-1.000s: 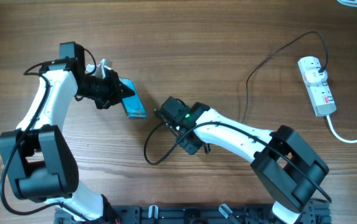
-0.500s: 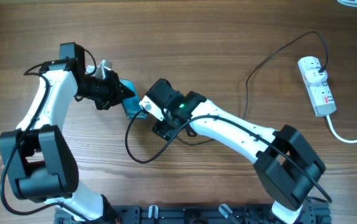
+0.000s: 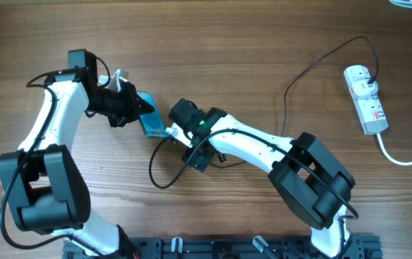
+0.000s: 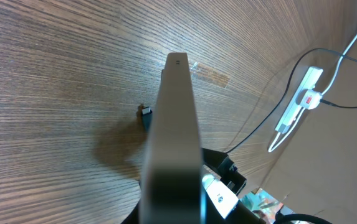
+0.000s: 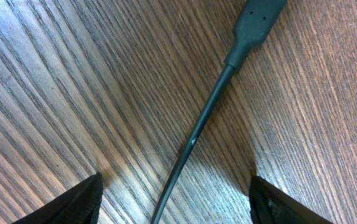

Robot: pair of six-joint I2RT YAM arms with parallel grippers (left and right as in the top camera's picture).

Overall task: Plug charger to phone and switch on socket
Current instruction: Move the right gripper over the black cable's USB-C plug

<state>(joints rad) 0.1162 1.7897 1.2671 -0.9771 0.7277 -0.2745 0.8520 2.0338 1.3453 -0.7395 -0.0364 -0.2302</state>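
My left gripper [image 3: 135,106] is shut on the phone [image 3: 153,122], holding it tilted above the table at the left. The left wrist view shows the phone [image 4: 175,143] edge-on, with the charger's small dark connector tip [image 4: 145,116] lying on the wood just beside its far end. My right gripper [image 3: 168,133] is next to the phone, open, its fingers straddling the black charger cable [image 5: 194,140] without touching it. The connector [image 5: 259,15] lies ahead of them. My right arm's own wire loops [image 3: 151,167] below the phone. The white socket [image 3: 366,98] lies far right.
A thick white cord [image 3: 400,155] curves from the socket toward the right table edge. The black cable [image 3: 285,108] runs across the wood from the socket to my right arm. The socket [image 4: 298,102] also shows far off in the left wrist view.
My right gripper carried the charger's end left to the phone, then opened and let it go. The connector now lies on the table. The left arm has stayed still.
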